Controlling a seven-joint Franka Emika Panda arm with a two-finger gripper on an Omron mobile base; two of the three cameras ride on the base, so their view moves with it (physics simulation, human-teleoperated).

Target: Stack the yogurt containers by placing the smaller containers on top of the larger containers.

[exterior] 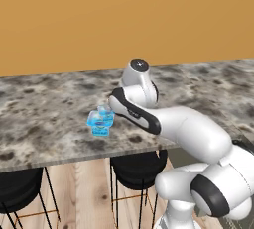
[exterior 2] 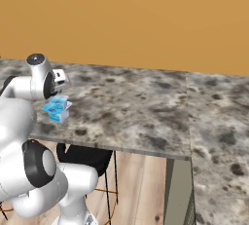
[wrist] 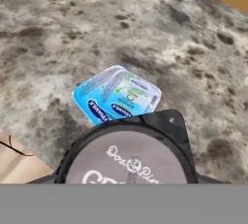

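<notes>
An orange wall (exterior: 124,20) rises behind the counter (exterior: 44,104), a long grey-and-brown marbled slab whose near edge runs across both base views. A second stretch of the counter sits to the right, past a seam, in the right base view. The arm (exterior: 188,129) rises from below the counter's near edge and bends over it, so the wrist is above the front part of the slab. Two black stools (exterior: 136,168) are tucked under the counter's overhang on a pale wood floor. The big tub (exterior: 99,120), light blue with a darker label, stands on the counter close to its near edge, directly under the hand. In the left base view a paler, smaller blue shape, apparently the small cup (exterior: 105,109), sits on top of it, though the two blur together. From the hand view two squarish blue lids with rounded corners show, overlapping each other. The gripper (exterior 2: 59,91) hangs above the counter over that blue stack. The dark cup (wrist: 130,157) lies right where the fingertips would be, looming far larger than the blue lids and overlapping their near edge. It is raised off the counter and grasped, with the fingertips themselves hidden beneath its grey lid.
</notes>
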